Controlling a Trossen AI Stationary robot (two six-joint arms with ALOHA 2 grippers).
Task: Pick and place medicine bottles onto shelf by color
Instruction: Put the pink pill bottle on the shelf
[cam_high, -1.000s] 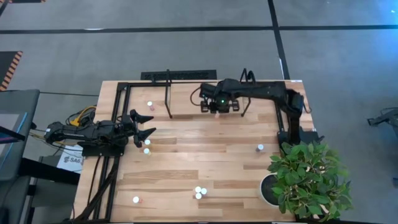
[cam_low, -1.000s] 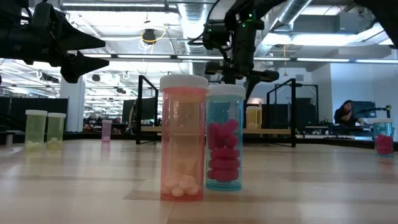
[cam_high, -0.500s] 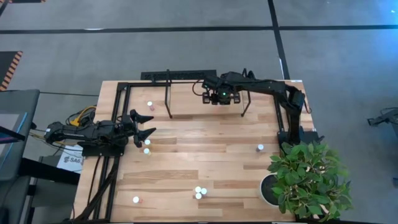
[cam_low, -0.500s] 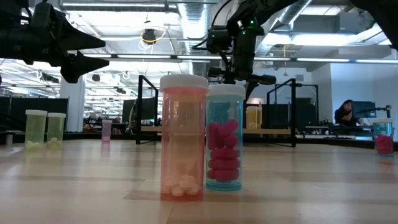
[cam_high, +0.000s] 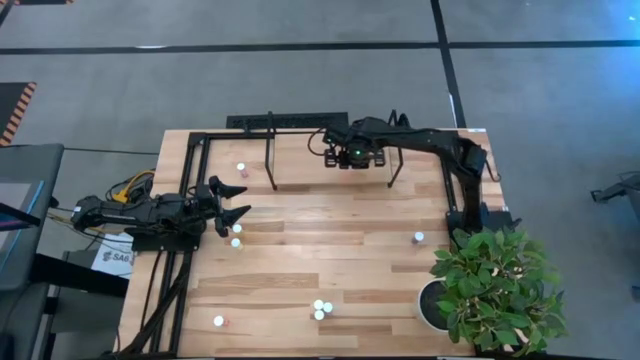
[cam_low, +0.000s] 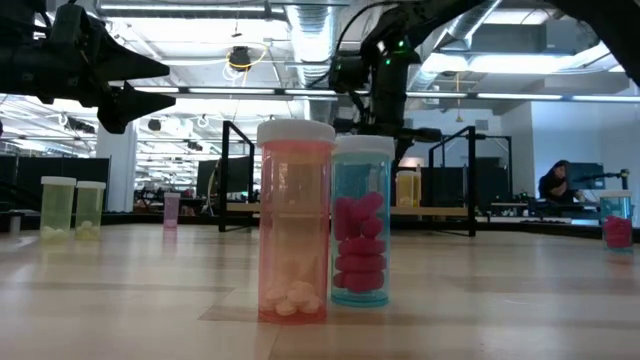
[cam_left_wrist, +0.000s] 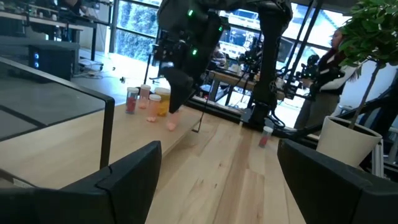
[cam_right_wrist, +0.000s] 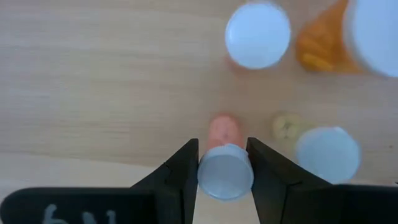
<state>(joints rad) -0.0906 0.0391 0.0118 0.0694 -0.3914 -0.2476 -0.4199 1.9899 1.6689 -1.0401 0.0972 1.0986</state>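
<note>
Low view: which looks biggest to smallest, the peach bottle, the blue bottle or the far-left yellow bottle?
1. peach bottle
2. blue bottle
3. yellow bottle
The yellow one stands farther from the camera, so its true size is unsure.

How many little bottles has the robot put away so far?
At least four bottles already stand on the shelf. The right tool holds a pink bottle over it. Bottles remain on the table, some near the open, waiting left tool.

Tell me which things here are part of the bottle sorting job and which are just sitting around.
Job: pink bottle in the right hand; bottles on the table; bottles on the shelf; left hand, open.
Lying about: potted plant; cables.
</note>
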